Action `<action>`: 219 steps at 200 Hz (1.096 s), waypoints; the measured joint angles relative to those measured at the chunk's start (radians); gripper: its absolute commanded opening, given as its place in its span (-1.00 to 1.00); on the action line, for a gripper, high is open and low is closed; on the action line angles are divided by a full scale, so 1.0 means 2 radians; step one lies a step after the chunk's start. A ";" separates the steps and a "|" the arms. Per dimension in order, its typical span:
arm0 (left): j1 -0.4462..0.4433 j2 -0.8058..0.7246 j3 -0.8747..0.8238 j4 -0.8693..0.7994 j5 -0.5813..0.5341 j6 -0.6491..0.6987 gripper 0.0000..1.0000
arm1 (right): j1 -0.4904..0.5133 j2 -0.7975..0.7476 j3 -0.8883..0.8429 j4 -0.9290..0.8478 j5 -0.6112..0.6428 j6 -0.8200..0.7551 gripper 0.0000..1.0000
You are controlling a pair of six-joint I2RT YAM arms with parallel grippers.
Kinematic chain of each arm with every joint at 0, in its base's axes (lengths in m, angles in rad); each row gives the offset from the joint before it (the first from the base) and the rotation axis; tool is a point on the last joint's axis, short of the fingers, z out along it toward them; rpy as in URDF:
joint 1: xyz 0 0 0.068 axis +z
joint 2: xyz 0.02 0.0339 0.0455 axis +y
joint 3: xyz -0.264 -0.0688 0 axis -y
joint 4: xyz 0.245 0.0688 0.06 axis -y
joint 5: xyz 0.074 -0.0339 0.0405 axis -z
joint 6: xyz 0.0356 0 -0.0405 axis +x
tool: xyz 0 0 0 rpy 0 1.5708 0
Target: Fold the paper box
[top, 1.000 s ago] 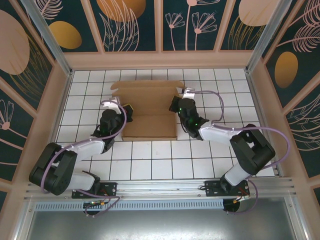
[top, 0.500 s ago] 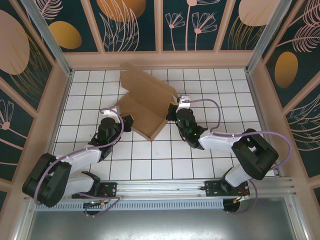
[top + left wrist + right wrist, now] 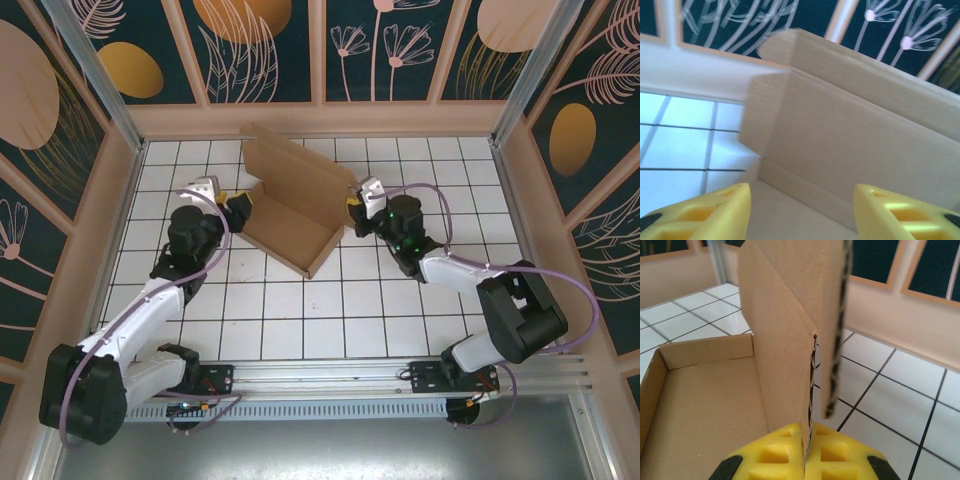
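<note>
The paper box (image 3: 300,205), askew on the desk (image 3: 400,300), is being pinched at one side wall by the right hand (image 3: 807,435). The left hand (image 3: 802,200) is being held wide; squaring it to the opposite wall is being advised.

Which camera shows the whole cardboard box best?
The top external view: the whole paper box shows, lying diagonally, back panel raised. The left wrist view has that panel close up beyond the open left gripper; the right wrist view has one side flap pinched in the right gripper.
</note>
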 measured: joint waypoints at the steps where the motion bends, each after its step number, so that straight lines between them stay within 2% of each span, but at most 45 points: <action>1: 0.002 0.001 0.001 0.000 0.001 0.002 0.19 | -0.003 0.000 0.001 0.000 -0.006 -0.003 -1.00; 46: 0.035 0.063 0.035 0.014 0.052 0.064 0.21 | -0.094 0.035 0.063 -0.056 -0.172 -0.101 -1.00; 95: 0.070 0.190 0.095 0.051 0.131 0.135 0.30 | -0.140 0.103 0.179 -0.169 -0.299 -0.212 -1.00; 135: 0.109 0.247 0.130 0.061 0.172 0.161 0.35 | -0.146 0.126 0.211 -0.223 -0.347 -0.264 -1.00; 206: 0.121 0.339 0.210 0.059 0.205 0.217 0.39 | -0.157 0.139 0.212 -0.234 -0.385 -0.272 -1.00; 219: 0.126 0.355 0.216 0.055 0.216 0.230 0.31 | -0.157 0.141 0.214 -0.236 -0.387 -0.272 -1.00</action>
